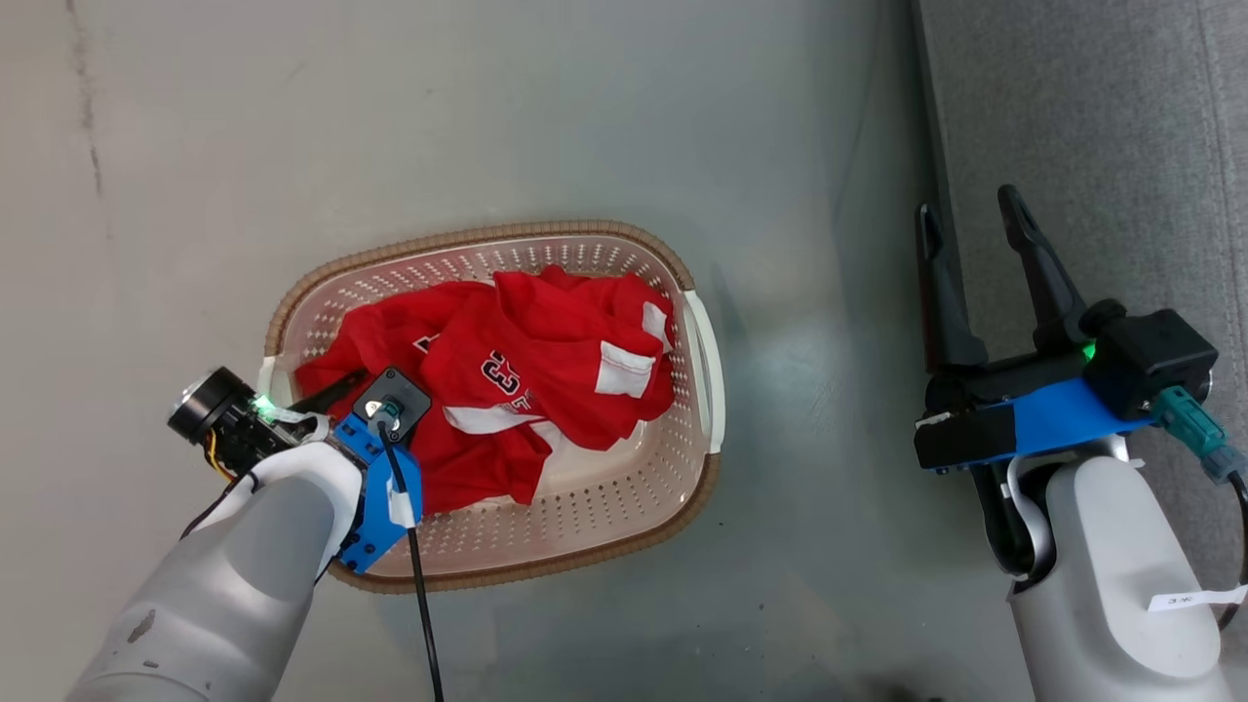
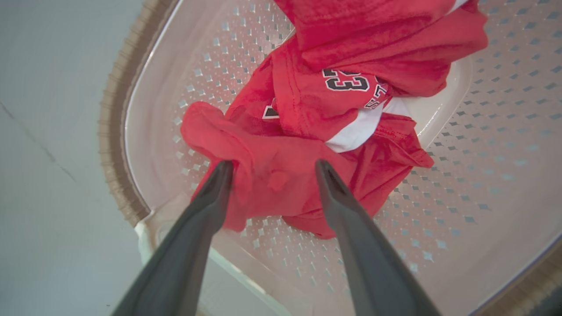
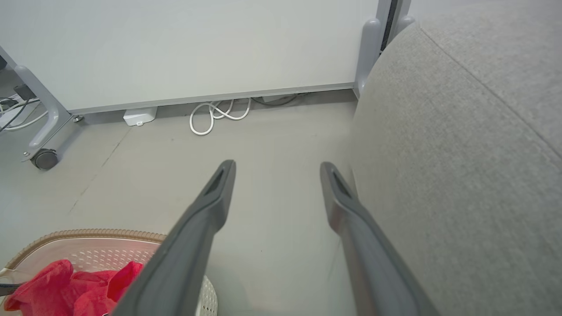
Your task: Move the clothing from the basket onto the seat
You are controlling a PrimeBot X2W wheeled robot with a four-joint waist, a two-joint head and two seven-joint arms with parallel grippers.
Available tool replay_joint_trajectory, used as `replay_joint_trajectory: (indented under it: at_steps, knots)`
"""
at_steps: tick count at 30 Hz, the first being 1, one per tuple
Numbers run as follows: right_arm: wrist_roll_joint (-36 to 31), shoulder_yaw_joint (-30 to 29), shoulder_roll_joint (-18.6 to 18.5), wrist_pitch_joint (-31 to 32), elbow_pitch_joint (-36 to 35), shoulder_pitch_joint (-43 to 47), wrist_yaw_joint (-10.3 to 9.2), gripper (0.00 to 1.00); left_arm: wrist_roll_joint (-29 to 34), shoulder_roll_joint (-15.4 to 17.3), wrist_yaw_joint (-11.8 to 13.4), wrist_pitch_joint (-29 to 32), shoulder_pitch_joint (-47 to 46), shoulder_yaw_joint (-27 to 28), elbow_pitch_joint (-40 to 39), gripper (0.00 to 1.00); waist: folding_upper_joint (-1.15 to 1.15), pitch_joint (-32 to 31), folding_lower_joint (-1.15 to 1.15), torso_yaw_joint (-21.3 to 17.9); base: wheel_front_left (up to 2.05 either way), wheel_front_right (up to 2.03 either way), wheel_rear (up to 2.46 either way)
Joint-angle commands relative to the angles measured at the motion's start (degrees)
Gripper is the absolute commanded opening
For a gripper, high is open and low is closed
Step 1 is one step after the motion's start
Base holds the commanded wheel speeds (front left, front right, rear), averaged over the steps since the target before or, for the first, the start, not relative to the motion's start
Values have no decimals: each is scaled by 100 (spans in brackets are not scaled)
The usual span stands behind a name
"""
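Observation:
The red clothing (image 1: 546,341) with white trim and a "23" print lies bunched in the cream perforated basket (image 1: 487,237) on the floor. My left gripper (image 1: 341,387) reaches down into the basket's left end. In the left wrist view the left gripper (image 2: 274,169) is open, its fingertips (image 2: 225,172) either side of a raised fold of the clothing (image 2: 307,109); the basket's wall (image 2: 496,145) rises around it. My right gripper (image 1: 967,207) hangs open and empty beside the grey seat (image 1: 1102,146), away from the basket. In the right wrist view the right gripper (image 3: 276,169) has the seat (image 3: 452,175) to its right.
Grey floor (image 1: 487,117) surrounds the basket. A white panel on a wheeled frame (image 3: 44,158) stands ahead of the right gripper. A coiled white cable (image 3: 215,116) and a small white box (image 3: 139,116) lie at its foot. The basket's corner (image 3: 88,235) shows at lower left there.

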Motion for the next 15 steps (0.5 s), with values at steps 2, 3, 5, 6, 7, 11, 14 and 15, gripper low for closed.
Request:
replay_joint_trajectory:
  at_steps: [2, 3, 5, 6, 7, 11, 14, 15]
  knots:
    - [-33, -6, -24, -23, -50, -123, 3, 100, -43, 31, -6, 67, -188, -98, 36, 100, 0, 166, -1, -9, 0, 0, 0]
    - [-42, -5, -24, -24, -67, -145, 3, 100, -35, 38, -6, 81, -226, -147, 44, 100, 0, 210, -1, -14, 0, 0, 0]
    - [-61, -7, -24, -24, -95, -197, 3, 100, -40, 51, -6, 128, -288, -219, 58, 100, 0, 297, -1, -24, 0, 0, 0]
    - [-58, -4, -24, -23, -106, -211, 3, 100, -46, 61, -6, 133, -324, -247, 64, 100, 0, 343, -1, -32, 0, 0, 0]
    - [-61, 1, -24, -23, -119, -220, 3, 100, -49, 70, -6, 145, -360, -282, 70, 100, 0, 383, -1, -39, 0, 0, 0]
    - [-75, -4, -24, -24, -168, -288, 3, 100, -58, 94, -6, 178, -499, -406, 90, 100, 0, 524, -1, -60, 0, 0, 0]
    - [-97, -19, -24, -23, -196, -293, 3, 100, -75, 110, -6, 168, -578, -479, 104, 100, 0, 617, -1, -65, 0, 0, 0]
    - [-99, -21, -24, -23, -203, -291, 3, 100, -79, 119, -6, 163, -598, -510, 109, 100, 0, 644, -1, -66, 0, 0, 0]
